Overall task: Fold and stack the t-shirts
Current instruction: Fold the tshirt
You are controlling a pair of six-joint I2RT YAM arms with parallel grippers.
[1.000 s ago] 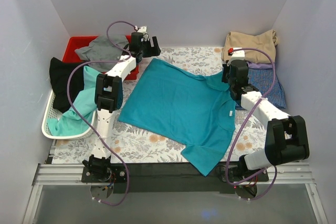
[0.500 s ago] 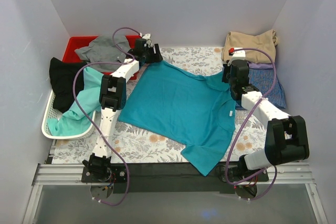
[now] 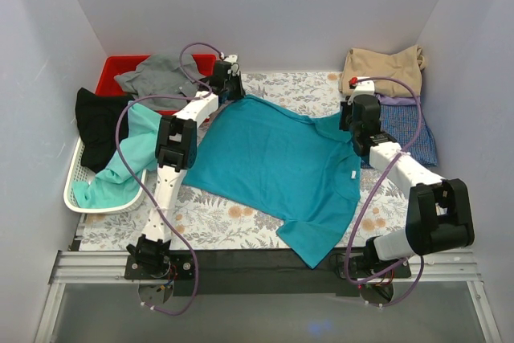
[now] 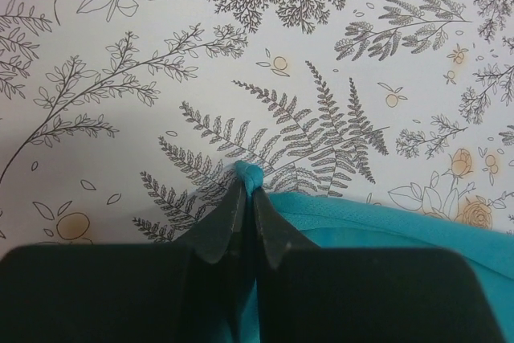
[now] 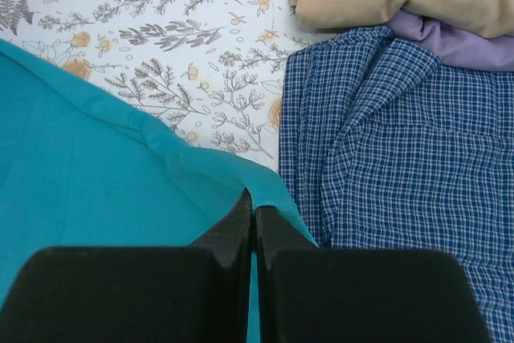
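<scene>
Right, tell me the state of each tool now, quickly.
Left tool: closed, pinching a corner of the teal t-shirt.
Right tool: closed, gripping the teal t-shirt's edge beside the checked shirt.

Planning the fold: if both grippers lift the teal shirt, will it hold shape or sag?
Probably sags: the teal shirt lies limp, with cloth bunched in the left gripper. Likely light: the right gripper pinches only an edge.

The teal t-shirt (image 3: 277, 166) is matt cloth; the basket (image 3: 71, 198) smooth plastic.
</scene>
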